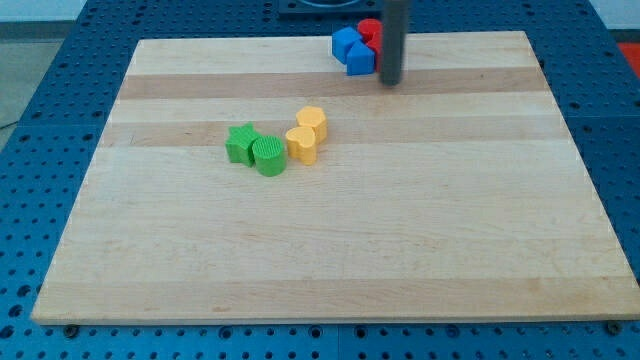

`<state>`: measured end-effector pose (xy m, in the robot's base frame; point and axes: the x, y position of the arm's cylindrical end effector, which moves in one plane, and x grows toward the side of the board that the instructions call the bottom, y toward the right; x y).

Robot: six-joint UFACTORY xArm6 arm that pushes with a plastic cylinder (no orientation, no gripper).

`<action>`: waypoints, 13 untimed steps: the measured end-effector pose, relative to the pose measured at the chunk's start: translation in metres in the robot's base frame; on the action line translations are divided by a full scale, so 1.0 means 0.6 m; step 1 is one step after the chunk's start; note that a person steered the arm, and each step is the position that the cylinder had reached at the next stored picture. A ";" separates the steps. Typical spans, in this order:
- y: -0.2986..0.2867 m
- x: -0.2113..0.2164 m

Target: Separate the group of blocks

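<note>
Your landmark is the wooden board [330,250]. Near its top edge, right of centre: two blue blocks [350,50] touching two red ones [371,31], shapes unclear, partly hidden by the rod [393,35]. My tip [390,83] sits just at that cluster's lower right side; contact cannot be told. No hand on this rod, so nothing is held. Left of board centre: green star block [241,143] touching green cylinder [268,156], with two yellow blocks [307,135], one heart-shaped, just beside them.
</note>
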<state>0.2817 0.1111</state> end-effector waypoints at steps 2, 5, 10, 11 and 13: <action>0.165 -0.077; 0.078 -0.091; 0.054 -0.043; 0.098 -0.087; -0.123 -0.082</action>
<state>0.2327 0.0373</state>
